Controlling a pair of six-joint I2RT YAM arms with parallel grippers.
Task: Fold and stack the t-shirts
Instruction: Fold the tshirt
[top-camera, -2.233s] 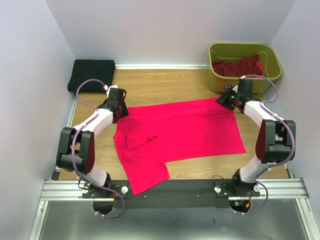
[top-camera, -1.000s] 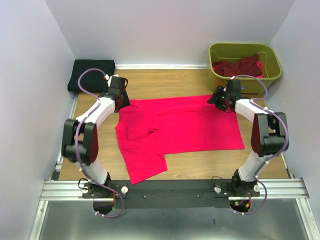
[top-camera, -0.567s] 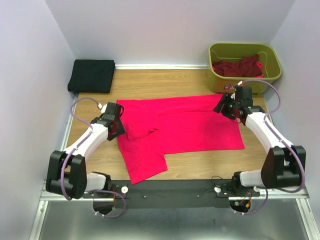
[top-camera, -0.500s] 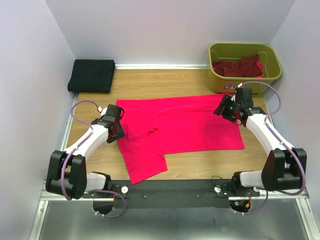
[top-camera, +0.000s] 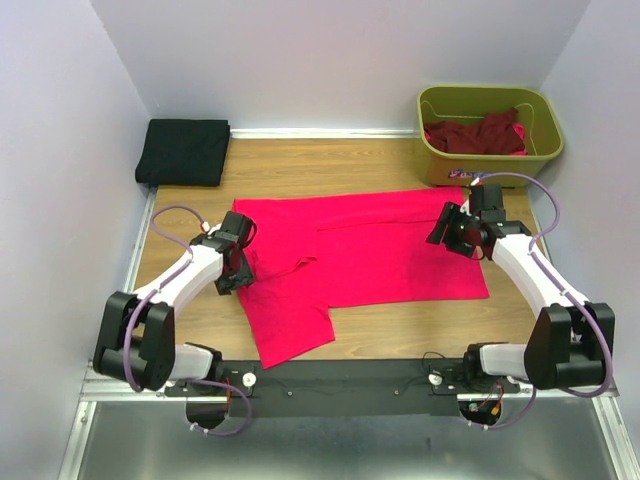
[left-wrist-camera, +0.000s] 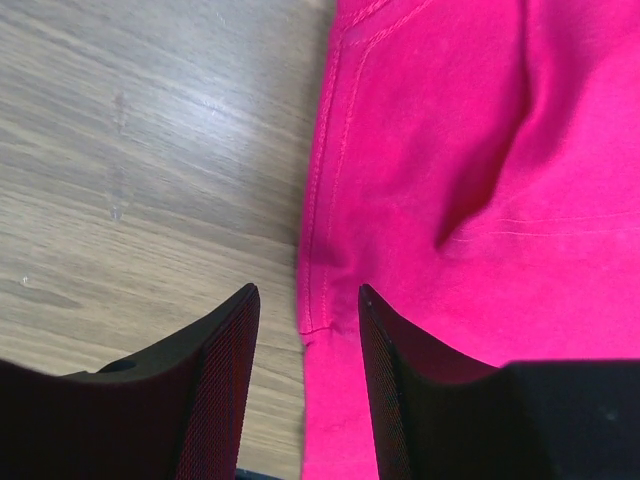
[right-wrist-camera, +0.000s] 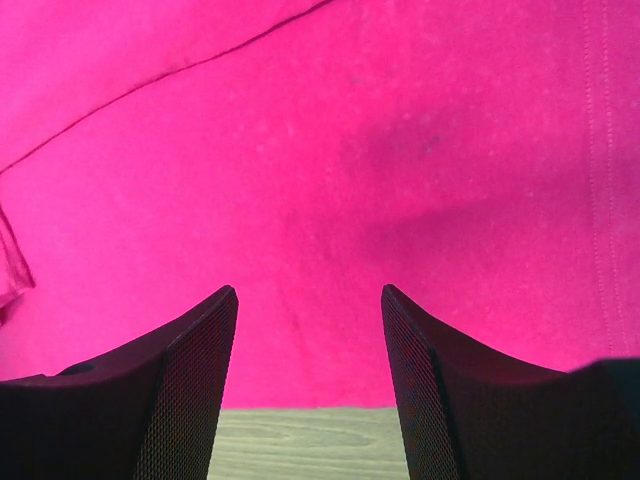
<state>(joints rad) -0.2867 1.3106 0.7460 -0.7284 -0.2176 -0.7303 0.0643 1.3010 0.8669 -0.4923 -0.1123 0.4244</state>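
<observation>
Both arms have drawn back toward the near edge since a second ago; from above, the left gripper (top-camera: 237, 268) and right gripper (top-camera: 447, 235) hang over the pink t-shirt (top-camera: 380, 255), which lies spread flat on the surface (top-camera: 330, 165). Left wrist: the spread fingers (left-wrist-camera: 215, 380) straddle the shirt's side hem. Right wrist: the fingers (right-wrist-camera: 180, 400) stand apart above pink cloth, pinching nothing.

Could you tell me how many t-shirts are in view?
3 at least: a pink-red t-shirt spread across the table, a black t-shirt folded far left, and maroon cloth bunched in the green tub, possibly hiding more.
</observation>
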